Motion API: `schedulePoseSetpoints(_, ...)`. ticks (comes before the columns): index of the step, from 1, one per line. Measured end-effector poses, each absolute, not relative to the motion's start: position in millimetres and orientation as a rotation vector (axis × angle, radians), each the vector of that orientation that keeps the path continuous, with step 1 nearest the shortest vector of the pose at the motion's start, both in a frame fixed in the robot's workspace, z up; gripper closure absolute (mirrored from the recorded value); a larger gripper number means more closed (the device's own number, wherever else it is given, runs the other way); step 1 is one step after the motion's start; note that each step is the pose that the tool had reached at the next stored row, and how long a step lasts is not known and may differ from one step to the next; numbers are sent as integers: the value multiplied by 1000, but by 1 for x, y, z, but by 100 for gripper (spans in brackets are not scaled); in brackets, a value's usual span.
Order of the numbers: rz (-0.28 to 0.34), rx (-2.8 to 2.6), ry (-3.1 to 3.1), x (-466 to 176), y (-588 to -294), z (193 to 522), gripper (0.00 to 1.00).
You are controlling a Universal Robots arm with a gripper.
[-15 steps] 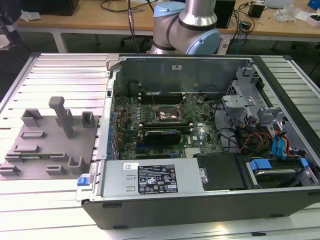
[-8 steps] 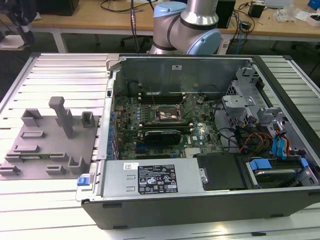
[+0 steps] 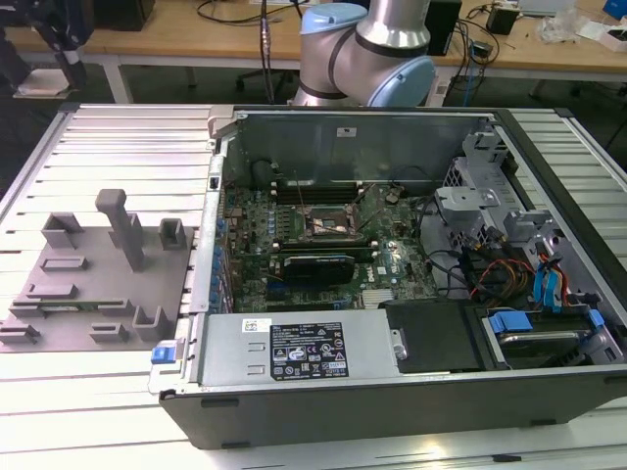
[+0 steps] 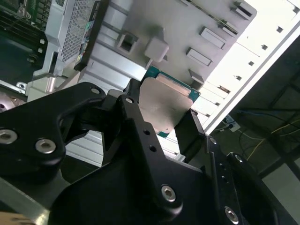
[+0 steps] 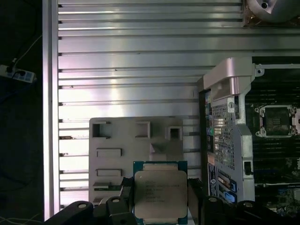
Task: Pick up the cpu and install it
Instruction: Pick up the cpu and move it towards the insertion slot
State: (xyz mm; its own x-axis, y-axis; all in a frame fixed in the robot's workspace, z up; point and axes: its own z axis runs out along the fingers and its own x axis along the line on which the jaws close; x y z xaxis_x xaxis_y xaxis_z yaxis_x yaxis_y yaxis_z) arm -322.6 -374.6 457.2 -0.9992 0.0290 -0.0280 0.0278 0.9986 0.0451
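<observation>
Starting with the exterior view: the arm [image 3: 364, 44] shows its grey-and-blue joints at 12 o'clock of the open computer case [image 3: 392, 411]. The case lies on its side on the slatted table [image 3: 127, 137]. The motherboard [image 3: 294, 264] is exposed, with the socket frame [image 3: 328, 223] near the board's middle. A grey tray [image 3: 88, 284] with upright posts sits at 9 o'clock of the case, toward the exterior view's left, just beside the case wall.

Second wrist view: the gripper [image 4: 161, 110] is clamped on the cpu [image 4: 168, 98]. Black fingers [image 4: 133, 117] press two opposite edges. The silvery top faces the camera and a green rim shows at the free corners. The cpu is held clear of the grey tray [image 4: 187, 23], which is seen behind it. Part of the computer case [image 4: 70, 28] is also in frame.

First wrist view: the cpu [image 5: 160, 192] is seen square-on, metal top toward the camera, with the fingers [image 5: 194, 194] tight against both sides. Behind it are the grey tray [image 5: 122, 140] and then the slatted table [image 5: 131, 47]. The case wall runs alongside the tray. The socket frame [image 5: 277, 119] inside the case is well apart from the cpu.
</observation>
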Motion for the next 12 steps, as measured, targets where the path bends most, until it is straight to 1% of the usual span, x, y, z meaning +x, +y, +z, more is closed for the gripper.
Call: schedulePoseSetpoints(12, 70, 44, 3112, -276, -375, 457, 45)
